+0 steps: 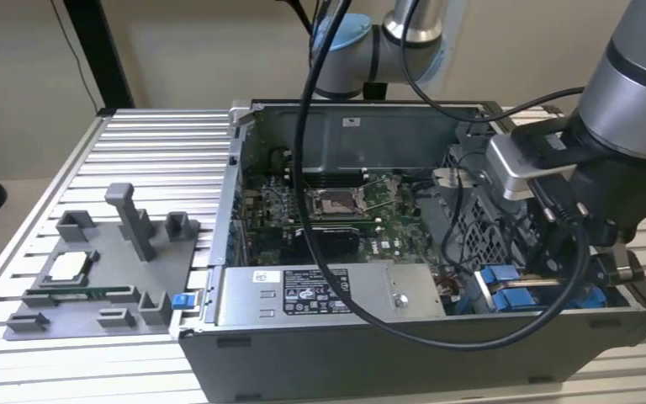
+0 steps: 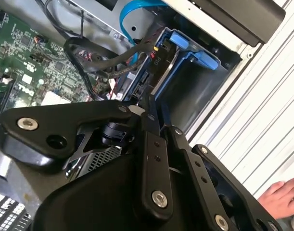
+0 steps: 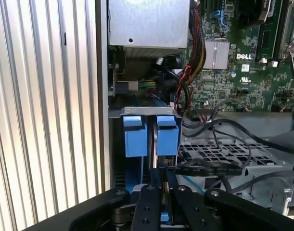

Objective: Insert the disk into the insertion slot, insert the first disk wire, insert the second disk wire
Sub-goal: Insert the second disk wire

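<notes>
The arm (image 1: pixel 638 93) reaches down into the open computer case (image 1: pixel 413 345), toward the case corner at 4 o'clock from the motherboard (image 1: pixel 340 210) in the exterior view. There the insertion slot (image 1: pixel 500 296) holds the disk (image 3: pixel 167 135), whose blue carrier tabs stand side by side under the slot's grey metal edge in the first wrist view. The fingers (image 2: pixel 149 144) are drawn narrow, nearly together, with their tips at the disk's end. A flat black wire (image 3: pixel 204 168) runs off beside them, and I cannot tell whether it is pinched. The labelled power-supply box (image 1: pixel 312 295) sits at 9 o'clock from the slot, and the case rests on a ribbed surface (image 1: pixel 155 160). A person's hand (image 2: pixel 281 195) lies on that surface in the second wrist view.
</notes>
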Motion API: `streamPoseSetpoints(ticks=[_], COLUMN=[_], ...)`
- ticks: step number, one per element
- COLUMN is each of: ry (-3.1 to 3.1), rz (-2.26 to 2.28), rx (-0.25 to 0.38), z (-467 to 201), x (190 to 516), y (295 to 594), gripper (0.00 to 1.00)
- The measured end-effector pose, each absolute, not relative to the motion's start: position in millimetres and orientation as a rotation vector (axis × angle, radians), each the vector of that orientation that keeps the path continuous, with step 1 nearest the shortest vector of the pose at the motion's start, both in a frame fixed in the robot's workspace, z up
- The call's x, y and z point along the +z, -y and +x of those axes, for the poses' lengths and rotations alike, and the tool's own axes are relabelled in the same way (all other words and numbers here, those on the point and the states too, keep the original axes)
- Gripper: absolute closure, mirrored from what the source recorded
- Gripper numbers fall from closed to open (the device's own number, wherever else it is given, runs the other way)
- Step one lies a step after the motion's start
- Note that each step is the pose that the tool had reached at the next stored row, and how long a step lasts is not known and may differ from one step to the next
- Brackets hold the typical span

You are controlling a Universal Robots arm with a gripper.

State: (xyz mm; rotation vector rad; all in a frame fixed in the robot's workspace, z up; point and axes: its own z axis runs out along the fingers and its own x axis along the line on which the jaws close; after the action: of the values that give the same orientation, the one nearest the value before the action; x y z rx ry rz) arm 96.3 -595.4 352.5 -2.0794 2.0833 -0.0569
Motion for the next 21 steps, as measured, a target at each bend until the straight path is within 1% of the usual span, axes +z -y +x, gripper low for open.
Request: streamPoseSetpoints(ticks=[8,16,21], ry=[-2.054,-2.053,-2.055], rz=[-2.101,-2.101,-2.1], rx=[-0.061,-0.06,-0.06], z=[104.1,113.4,118.6], x=[347.3,346.3,345.5], y=[593.5,582.0,581.7], gripper=[1.0,1.0,1.0])
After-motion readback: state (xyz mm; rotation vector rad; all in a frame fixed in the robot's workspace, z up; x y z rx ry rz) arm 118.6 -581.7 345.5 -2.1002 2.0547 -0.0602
